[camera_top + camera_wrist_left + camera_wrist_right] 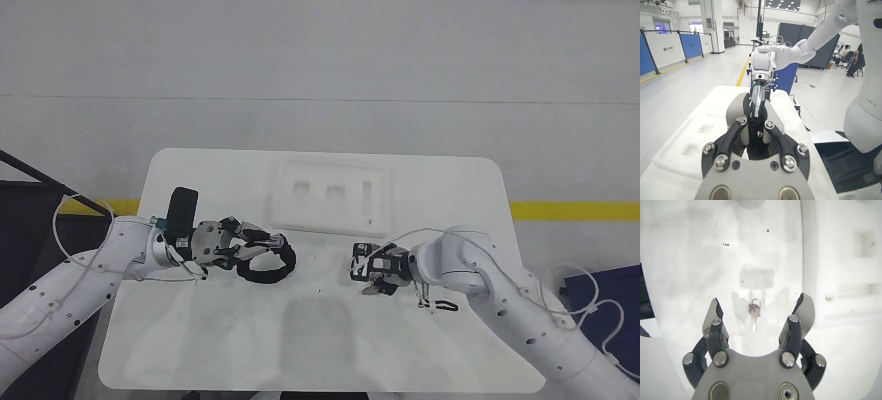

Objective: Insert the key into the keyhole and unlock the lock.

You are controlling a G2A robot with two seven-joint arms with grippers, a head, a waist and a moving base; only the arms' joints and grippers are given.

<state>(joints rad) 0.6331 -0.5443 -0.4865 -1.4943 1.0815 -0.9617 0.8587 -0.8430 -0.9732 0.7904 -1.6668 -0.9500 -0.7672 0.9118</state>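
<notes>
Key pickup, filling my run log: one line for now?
left gripper: shut on lock | right gripper: open over key | key: flat on table

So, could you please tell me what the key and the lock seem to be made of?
The small silvery key looks like bare metal, dull grey with a slight glint. The lock's cylindrical body looks chrome-plated, mirror-bright; its black loop seems mesh-sleeved cable.

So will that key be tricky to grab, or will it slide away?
Probably tricky: the key lies flat and thin on the smooth table, so a push may skid it along. It looks like stiff metal and is likely light. Its small ring could flop loosely.
</notes>
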